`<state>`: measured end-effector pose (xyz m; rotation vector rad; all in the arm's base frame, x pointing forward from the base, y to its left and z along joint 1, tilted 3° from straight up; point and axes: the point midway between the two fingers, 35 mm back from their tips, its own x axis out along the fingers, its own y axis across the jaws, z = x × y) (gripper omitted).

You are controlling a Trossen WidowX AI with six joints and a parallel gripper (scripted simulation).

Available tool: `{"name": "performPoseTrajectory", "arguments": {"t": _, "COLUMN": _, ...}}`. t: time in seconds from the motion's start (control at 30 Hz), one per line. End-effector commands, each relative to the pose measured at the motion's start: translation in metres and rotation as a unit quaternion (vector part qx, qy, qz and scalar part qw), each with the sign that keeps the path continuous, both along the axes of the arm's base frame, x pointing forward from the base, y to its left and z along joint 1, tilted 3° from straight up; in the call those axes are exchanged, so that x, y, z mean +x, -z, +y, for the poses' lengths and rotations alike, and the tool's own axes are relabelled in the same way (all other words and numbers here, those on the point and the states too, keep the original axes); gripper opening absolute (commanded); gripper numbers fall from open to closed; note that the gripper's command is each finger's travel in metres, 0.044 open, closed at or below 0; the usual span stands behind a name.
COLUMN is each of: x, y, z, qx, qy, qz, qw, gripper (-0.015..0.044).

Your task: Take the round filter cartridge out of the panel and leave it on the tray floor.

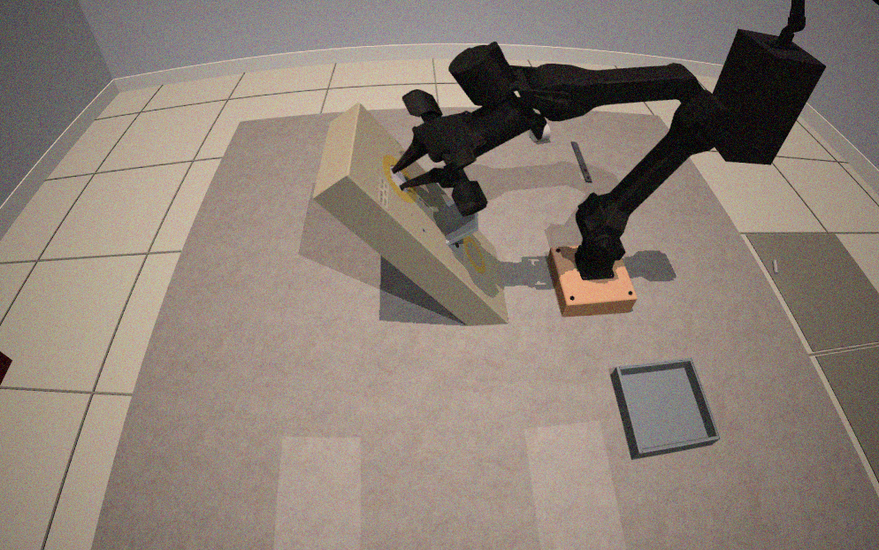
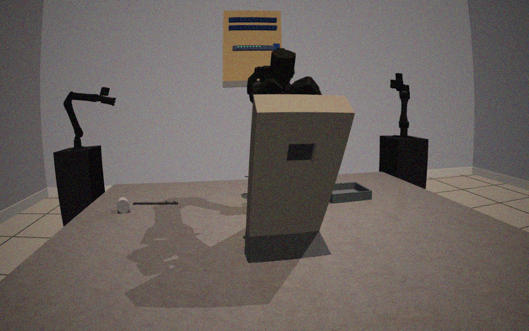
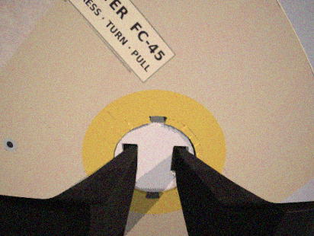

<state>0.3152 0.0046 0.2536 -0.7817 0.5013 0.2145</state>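
Observation:
The service panel [image 1: 415, 259] [image 2: 292, 187] leans, its face towards the arm. The pale round filter cartridge [image 3: 156, 133] sits in the panel inside a yellow ring [image 3: 95, 133]. Two dark notches show at the edge of its hole, above and below. My gripper [image 1: 397, 179] [image 3: 156, 154] is partly open, with its two fingertips at the left and right of the cartridge face, where the slots are. How deep the tips reach is hidden. In the exterior view the panel hides the fingers. The grey tray [image 1: 677, 448] [image 2: 353, 196] stands apart, with nothing in it.
A pale blue-grey part [image 1: 463, 228] stands out from the panel's lower face, near a second yellow ring [image 1: 475, 255]. A white cylinder [image 1: 543, 132] [image 2: 123, 205] and a dark bar [image 1: 581, 162] [image 2: 155, 203] lie behind the arm. The arm's base stands on an orange block [image 1: 600, 294].

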Motion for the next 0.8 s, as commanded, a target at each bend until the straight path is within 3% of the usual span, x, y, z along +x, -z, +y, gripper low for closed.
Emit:
{"name": "performPoseTrajectory", "arguments": {"t": 0.0, "x": 0.0019, "y": 0.0039, "z": -0.0006, "qx": -0.003, "qy": 0.0, "qz": 0.004, "qw": 1.0, "gripper": 0.0107}}
{"name": "performPoseTrajectory", "arguments": {"t": 0.77, "x": 0.0078, "y": 0.0073, "z": -0.0006, "qx": -0.003, "qy": 0.0, "qz": 0.004, "qw": 1.0, "gripper": 0.0107}}
